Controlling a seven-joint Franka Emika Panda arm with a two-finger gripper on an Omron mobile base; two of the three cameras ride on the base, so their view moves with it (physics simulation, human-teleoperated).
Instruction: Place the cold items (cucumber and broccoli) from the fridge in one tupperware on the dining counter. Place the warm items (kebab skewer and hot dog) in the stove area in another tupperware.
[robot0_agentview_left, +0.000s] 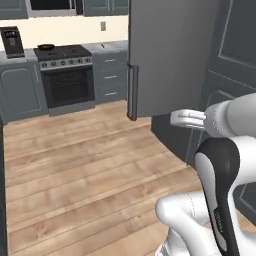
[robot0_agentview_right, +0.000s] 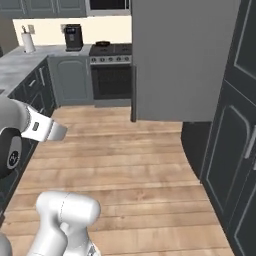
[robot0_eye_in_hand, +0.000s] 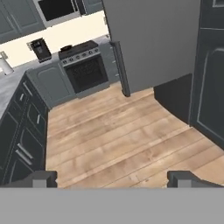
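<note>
The gripper (robot0_eye_in_hand: 112, 178) stands wide open and holds nothing; its two tips sit far apart over bare wooden floor (robot0_eye_in_hand: 113, 135).

None of the food items or tupperware can be located from here. The fridge door (robot0_agentview_left: 170, 55) hangs open, its handle (robot0_agentview_left: 132, 92) on the near edge, and hides the shelves. The stove (robot0_agentview_left: 65, 75) stands at the far wall with a dark pan (robot0_agentview_left: 46, 47) on top; whether the warm items lie there is too small to tell.

Handling estimate: cucumber is stiff and smooth, so grip mid-length. Broccoli is light and irregular; take the stalk. A skewer is thin; grip across the food.

A coffee machine (robot0_agentview_right: 73, 37) and paper towel roll (robot0_agentview_right: 28, 41) stand on the counter (robot0_agentview_right: 20, 62). The open door stands between the arm and the fridge interior.
</note>
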